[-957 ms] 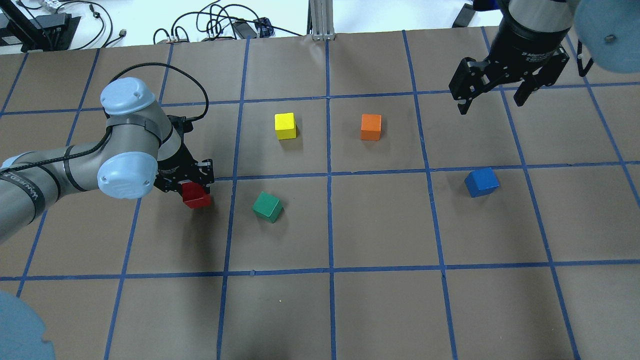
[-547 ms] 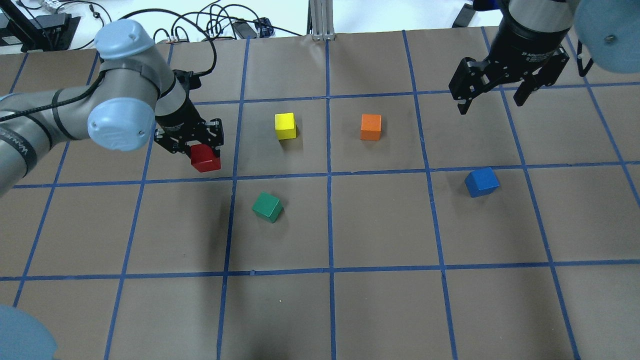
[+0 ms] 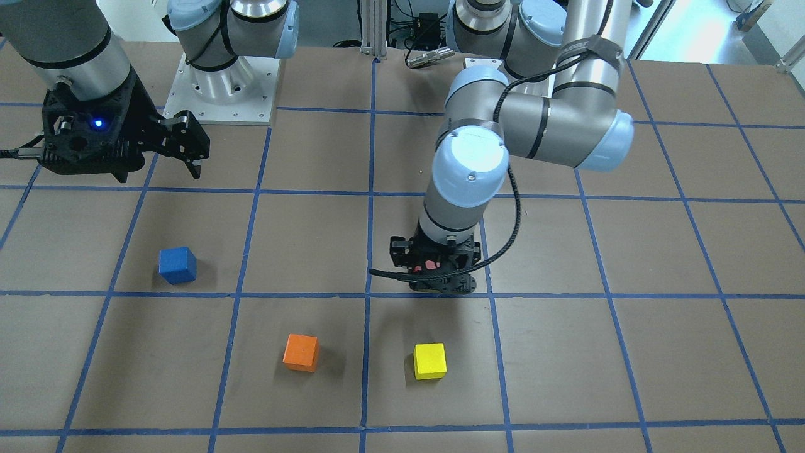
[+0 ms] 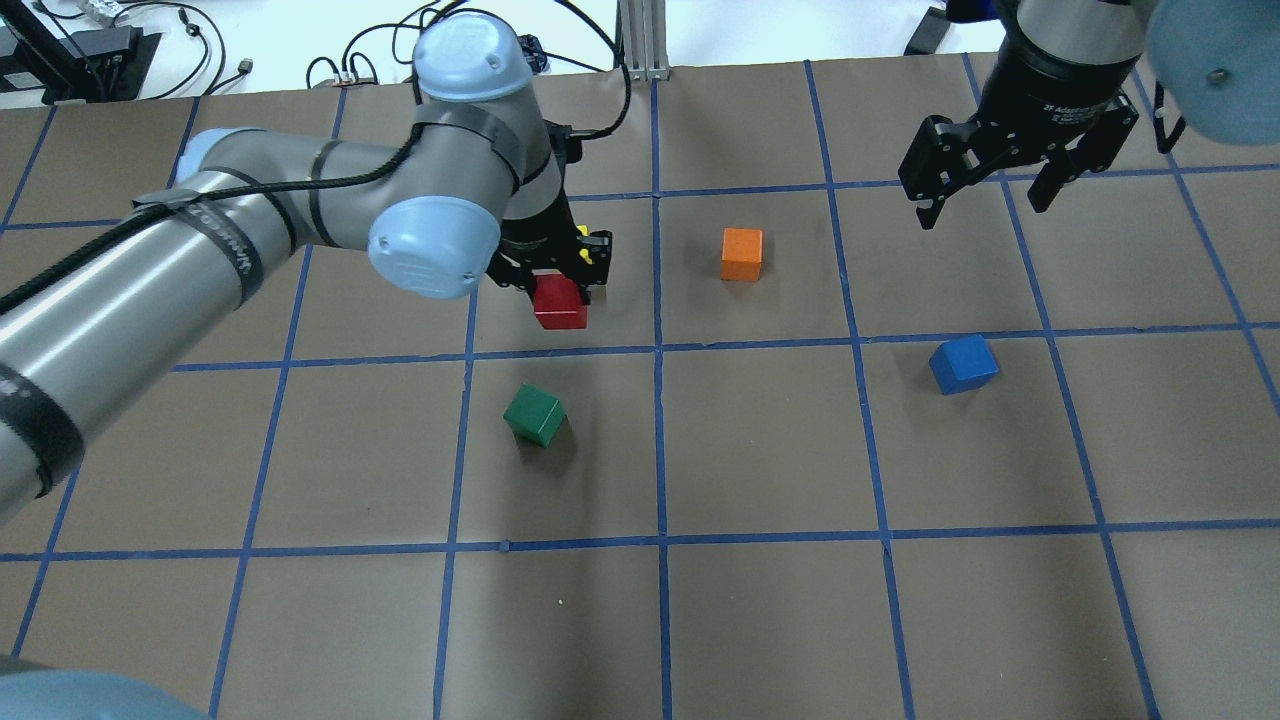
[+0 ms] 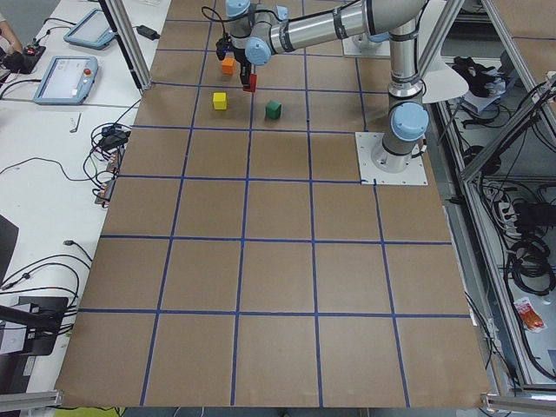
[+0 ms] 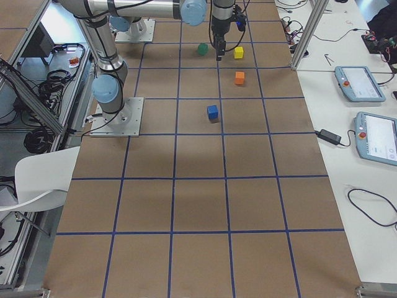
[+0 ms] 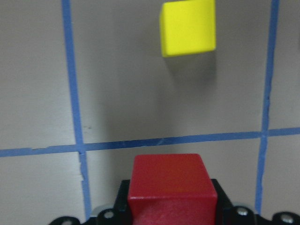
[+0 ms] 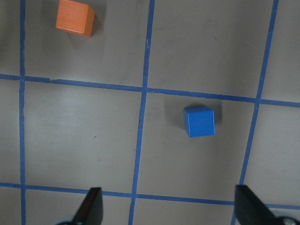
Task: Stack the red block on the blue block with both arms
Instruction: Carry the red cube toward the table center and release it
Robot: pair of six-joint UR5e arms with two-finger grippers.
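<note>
My left gripper [image 4: 562, 288] is shut on the red block [image 4: 560, 303] and holds it above the table, right in front of the yellow block. The left wrist view shows the red block [image 7: 171, 186] between the jaws. In the front-facing view only a bit of red [image 3: 431, 265] shows under the left wrist. The blue block [image 4: 963, 364] sits alone on the right side of the table and also shows in the right wrist view [image 8: 199, 121]. My right gripper [image 4: 985, 203] is open and empty, raised at the far right, beyond the blue block.
A yellow block [image 7: 188, 27] lies just beyond the red block, mostly hidden by the left gripper in the overhead view. An orange block [image 4: 742, 254] sits to its right. A green block [image 4: 535, 414] lies nearer the robot. Blue tape lines grid the brown table.
My left arm has carried the red block up off the table, to the right and farther away, to the near edge of the yellow block's square. The right arm has not moved.
</note>
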